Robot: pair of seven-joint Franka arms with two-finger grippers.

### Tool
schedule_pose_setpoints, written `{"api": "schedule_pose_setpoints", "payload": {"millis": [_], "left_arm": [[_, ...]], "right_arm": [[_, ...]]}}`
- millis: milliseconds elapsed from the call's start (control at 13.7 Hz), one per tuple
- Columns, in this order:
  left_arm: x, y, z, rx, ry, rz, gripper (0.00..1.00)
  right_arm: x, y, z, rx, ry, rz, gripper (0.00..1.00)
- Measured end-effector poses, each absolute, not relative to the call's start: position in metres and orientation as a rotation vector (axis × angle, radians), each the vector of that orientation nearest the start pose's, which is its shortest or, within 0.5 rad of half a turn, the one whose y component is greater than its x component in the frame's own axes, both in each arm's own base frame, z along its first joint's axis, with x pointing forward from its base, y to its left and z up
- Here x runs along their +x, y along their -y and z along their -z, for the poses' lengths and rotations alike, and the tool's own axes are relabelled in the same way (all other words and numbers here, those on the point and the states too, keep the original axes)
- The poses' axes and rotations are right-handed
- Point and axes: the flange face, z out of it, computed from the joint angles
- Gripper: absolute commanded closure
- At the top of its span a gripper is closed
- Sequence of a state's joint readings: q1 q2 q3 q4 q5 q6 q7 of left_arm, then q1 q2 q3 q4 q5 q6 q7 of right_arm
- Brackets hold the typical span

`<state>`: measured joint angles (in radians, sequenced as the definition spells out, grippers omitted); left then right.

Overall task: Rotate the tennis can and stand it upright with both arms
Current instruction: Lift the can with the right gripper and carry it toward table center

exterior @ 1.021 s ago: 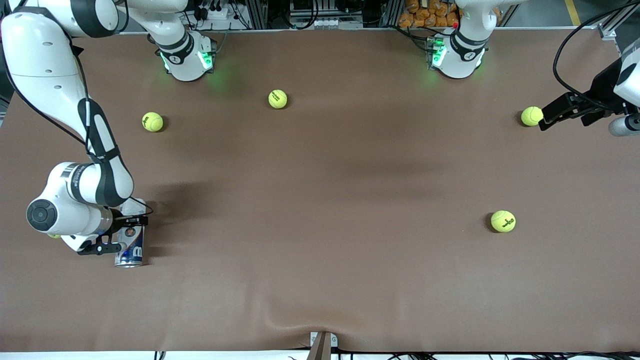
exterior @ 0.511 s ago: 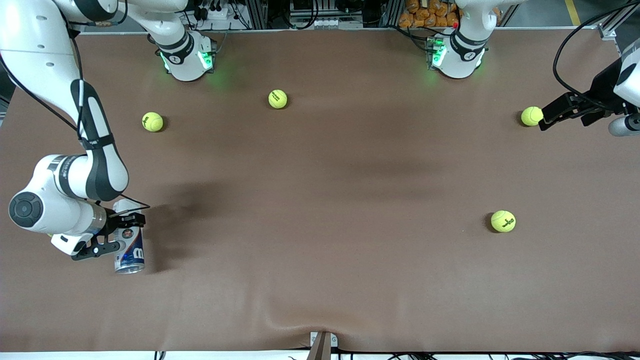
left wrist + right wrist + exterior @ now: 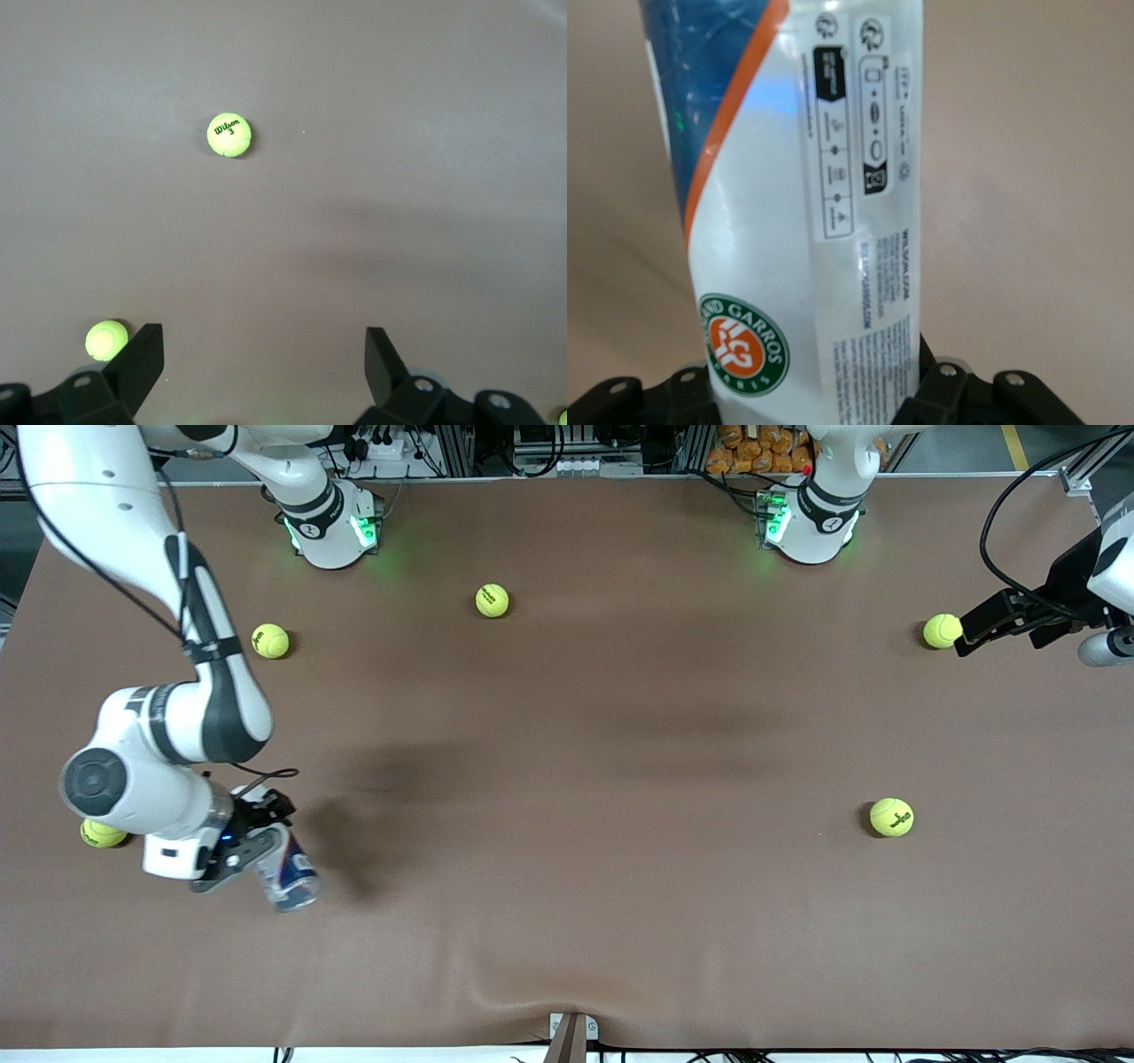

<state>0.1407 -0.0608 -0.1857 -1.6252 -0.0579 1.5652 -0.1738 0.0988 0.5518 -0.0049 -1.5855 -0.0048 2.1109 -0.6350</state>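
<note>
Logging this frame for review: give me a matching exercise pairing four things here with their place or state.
Things:
1. tennis can
2. left gripper
3. right gripper
4. tennis ball with the printed 3

States:
A. open, beside a ball at the left arm's end
B. tilted, in a gripper
C. lying alone on bare table
D. clamped on the labelled cylinder

Pairs: 1-B, 2-A, 3-D, 4-C

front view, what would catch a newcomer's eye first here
The right hand, toward the right arm's end of the table, grips a tennis can at a tilt. Yellow-green tennis balls lie scattered across the brown table. The left hand waits open beside one ball.
</note>
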Motion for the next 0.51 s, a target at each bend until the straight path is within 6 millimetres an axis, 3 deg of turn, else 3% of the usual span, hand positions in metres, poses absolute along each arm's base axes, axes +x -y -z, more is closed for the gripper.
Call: {"api": "schedule_pose_setpoints", "payload": {"millis": [219,511], "left_arm": [[0.534,0.033,-0.631,-3.181,0.205,-0.008,0.00],[0.534,0.034,-0.631,-3.181,0.205,-0.008,0.00]], "right_arm": [[0.677,-0.127,-0.327,-2.802,1.421,-0.032,0.30],[0.656,-0.206,-0.327,-2.615,1.735,-0.051,0.30]]}}
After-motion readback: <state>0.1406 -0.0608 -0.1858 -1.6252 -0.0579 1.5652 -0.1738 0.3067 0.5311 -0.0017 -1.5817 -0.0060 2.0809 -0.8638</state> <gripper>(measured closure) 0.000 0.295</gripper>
